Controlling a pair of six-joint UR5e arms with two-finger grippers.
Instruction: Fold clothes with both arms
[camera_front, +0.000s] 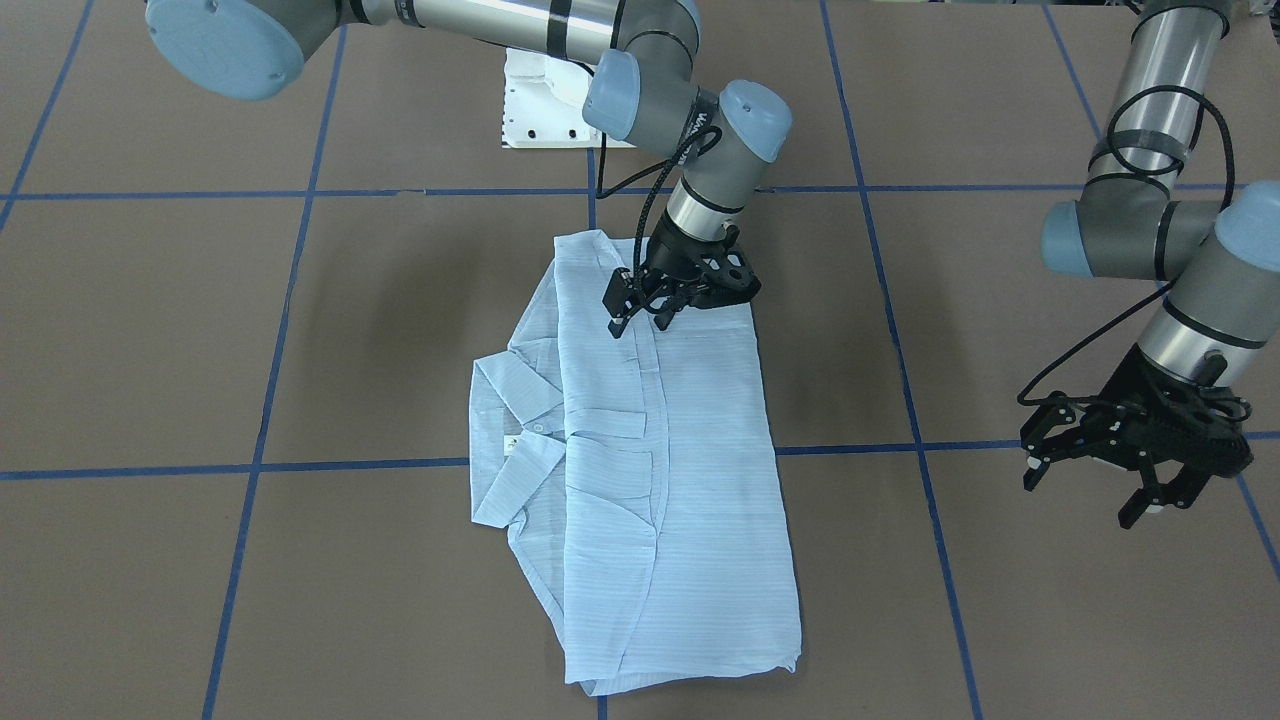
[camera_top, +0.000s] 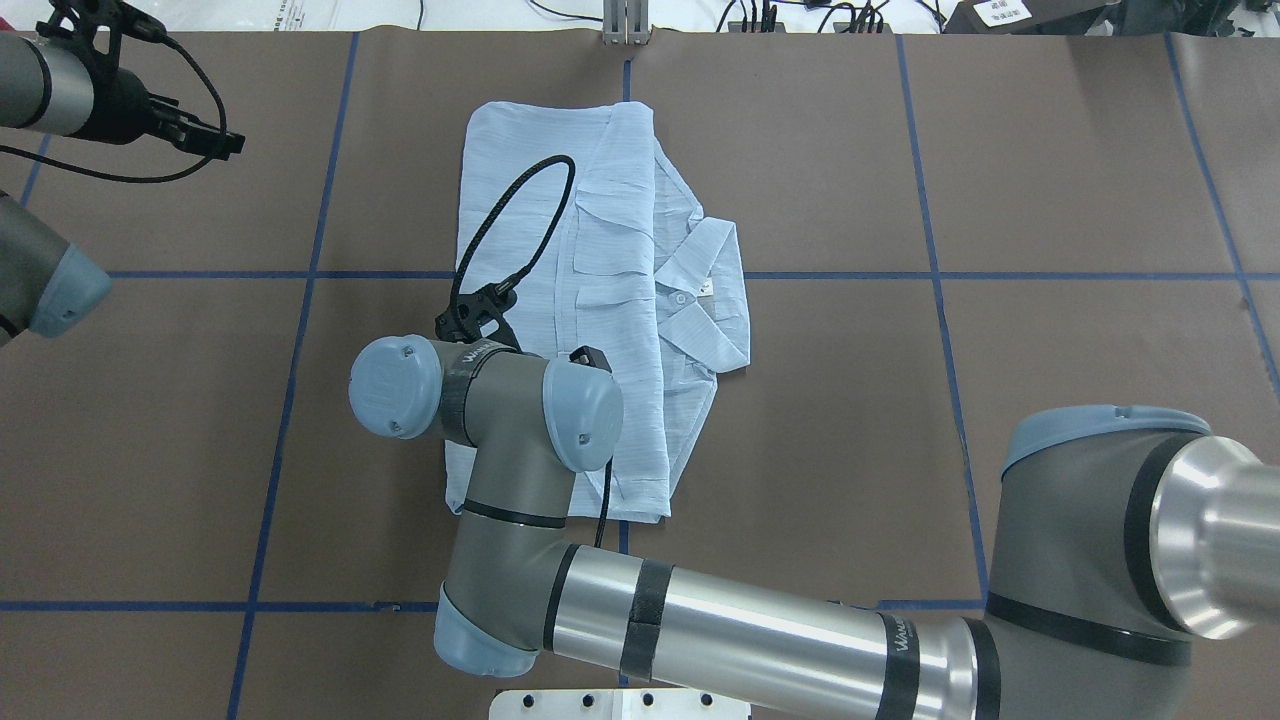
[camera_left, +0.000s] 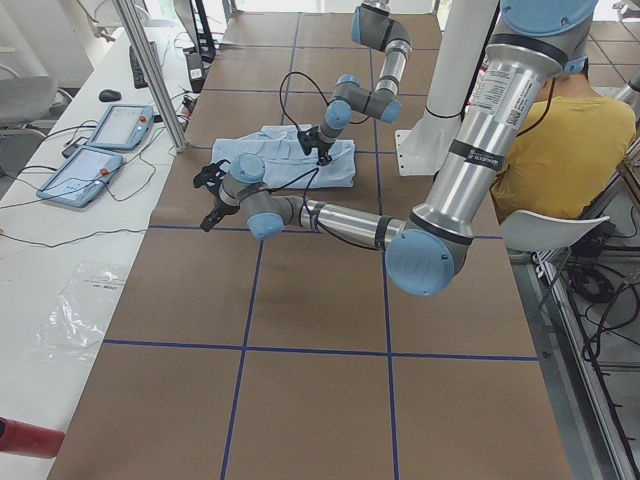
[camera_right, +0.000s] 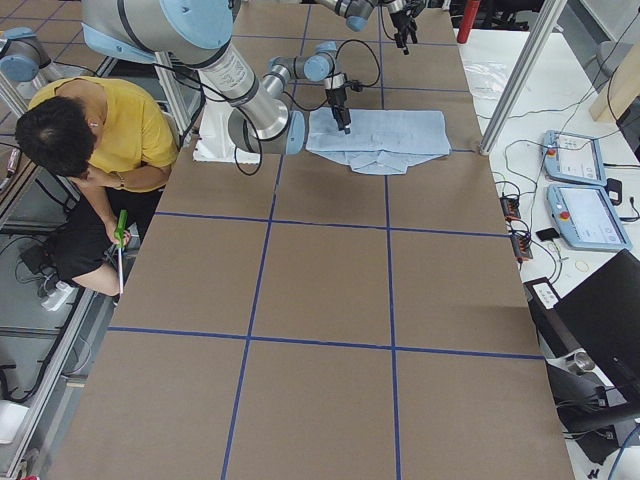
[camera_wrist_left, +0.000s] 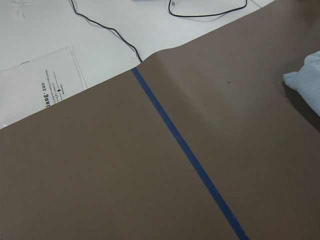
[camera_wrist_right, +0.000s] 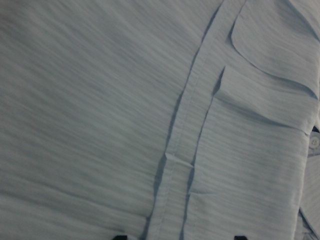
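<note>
The pale-blue striped shirt (camera_front: 650, 480) lies flat on the brown table, folded into a long narrow panel with its collar (camera_front: 515, 400) sticking out at one side. My right gripper (camera_front: 640, 322) is open and hangs just over the shirt's hem near its robot-side end. The right wrist view is filled by the fabric (camera_wrist_right: 125, 100), with both fingertips (camera_wrist_right: 120, 236) spread at the bottom edge and nothing between them. My left gripper (camera_front: 1085, 490) is open and empty, held above bare table well off to the side of the shirt. The left wrist view catches only a shirt corner (camera_wrist_left: 307, 75).
Blue tape lines (camera_front: 860, 190) grid the brown table. The white mounting base (camera_front: 540, 100) stands behind the shirt. A person in a yellow top (camera_right: 90, 130) sits beside the robot base. Two pendant tablets (camera_left: 100, 140) lie on the white bench past the table's far edge.
</note>
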